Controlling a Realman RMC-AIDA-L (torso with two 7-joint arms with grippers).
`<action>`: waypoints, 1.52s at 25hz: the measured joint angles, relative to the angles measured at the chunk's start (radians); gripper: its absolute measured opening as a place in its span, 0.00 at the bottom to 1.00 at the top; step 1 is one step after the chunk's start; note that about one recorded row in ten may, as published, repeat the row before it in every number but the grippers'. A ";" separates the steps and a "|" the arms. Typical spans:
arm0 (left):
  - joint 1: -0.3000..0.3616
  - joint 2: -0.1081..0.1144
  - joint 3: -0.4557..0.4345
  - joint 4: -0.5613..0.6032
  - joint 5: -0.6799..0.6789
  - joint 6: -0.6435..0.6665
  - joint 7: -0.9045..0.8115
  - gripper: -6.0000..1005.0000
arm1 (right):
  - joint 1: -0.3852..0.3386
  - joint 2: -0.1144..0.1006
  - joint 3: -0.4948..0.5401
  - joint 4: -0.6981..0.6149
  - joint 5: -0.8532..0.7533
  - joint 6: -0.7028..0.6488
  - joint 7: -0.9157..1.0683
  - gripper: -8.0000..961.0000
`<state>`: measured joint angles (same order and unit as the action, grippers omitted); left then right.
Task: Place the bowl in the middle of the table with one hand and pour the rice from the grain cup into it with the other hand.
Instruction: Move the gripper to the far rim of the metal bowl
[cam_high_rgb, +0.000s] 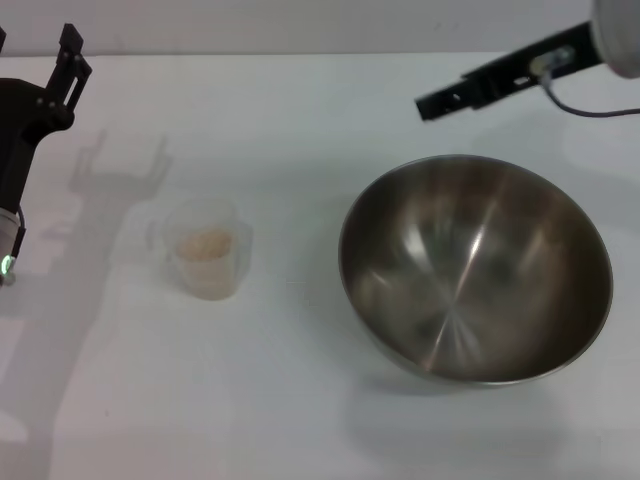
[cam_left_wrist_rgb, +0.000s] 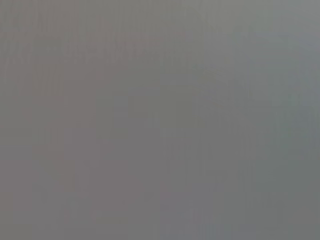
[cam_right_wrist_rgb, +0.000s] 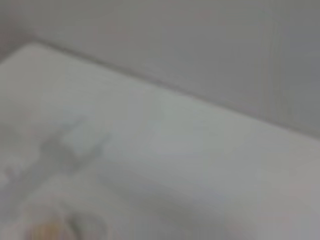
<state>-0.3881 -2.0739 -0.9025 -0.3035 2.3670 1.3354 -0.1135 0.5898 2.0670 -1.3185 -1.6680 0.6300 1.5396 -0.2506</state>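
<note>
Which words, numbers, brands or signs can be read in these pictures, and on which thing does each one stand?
None can be read in any view.
The grain cup: no scale marks or numbers can be made out on its wall.
The bowl: bare steel, no stamp or label visible.
The table: plain white, no print.
The left gripper and right gripper: no legible label; a small green light shows on the left arm, without text.

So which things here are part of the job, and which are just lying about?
Job:
- bowl, empty, right of centre
- grain cup, with rice, upright, left of the bowl
- table
- left gripper, far left, raised
- right gripper, beyond the bowl

Lying about:
- nothing visible
</note>
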 joint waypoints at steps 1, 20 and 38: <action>0.000 0.000 0.000 0.002 0.000 0.000 0.000 0.81 | 0.025 -0.007 0.036 0.006 -0.008 0.072 -0.027 0.77; 0.003 -0.002 -0.001 0.004 0.000 0.001 -0.002 0.81 | 0.087 -0.014 0.058 0.182 -0.235 0.215 -0.213 0.77; -0.005 -0.002 -0.012 0.004 0.000 -0.002 -0.003 0.81 | 0.095 -0.002 0.056 0.371 -0.256 0.106 -0.273 0.77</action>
<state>-0.3936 -2.0755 -0.9142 -0.2991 2.3669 1.3337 -0.1168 0.6850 2.0651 -1.2627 -1.2971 0.3743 1.6455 -0.5234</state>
